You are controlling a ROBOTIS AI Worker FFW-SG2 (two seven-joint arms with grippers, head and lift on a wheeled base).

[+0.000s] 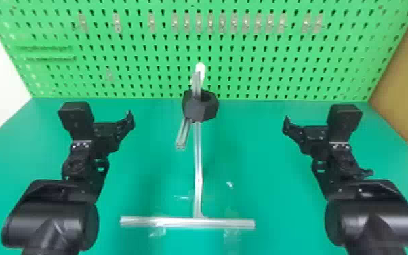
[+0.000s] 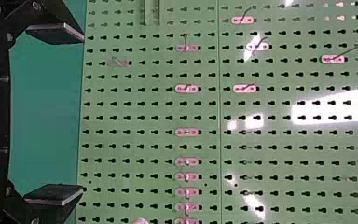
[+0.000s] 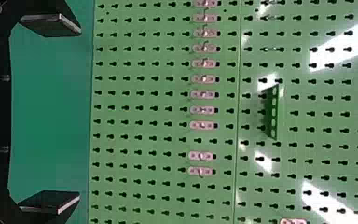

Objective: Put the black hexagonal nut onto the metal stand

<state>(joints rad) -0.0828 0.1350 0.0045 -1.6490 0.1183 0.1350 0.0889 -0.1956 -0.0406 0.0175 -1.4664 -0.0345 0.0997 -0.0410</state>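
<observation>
I see the black hexagonal nut (image 1: 198,110) on the metal stand (image 1: 197,162), upper centre. My left pincer (image 1: 106,128) gapes wide at centre-left, my right pincer (image 1: 311,130) equally wide at centre-right, both arms (image 1: 57,217) angling up from the lower corners over the tabletop (image 1: 145,176).

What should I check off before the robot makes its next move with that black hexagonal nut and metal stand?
1. Left gripper open and empty: ok.
2. Right gripper open and empty: ok.
3. Both grippers apart from the black hexagonal nut: ok, one is off to each side of it.
4. Nut at the upper part of the metal stand: ok, it appears to be on it in the head view.
5. Nut fully seated and steady: cannot tell, so look closer before calling it done.
6. Stand fixed firmly to the green table: cannot tell.
</observation>
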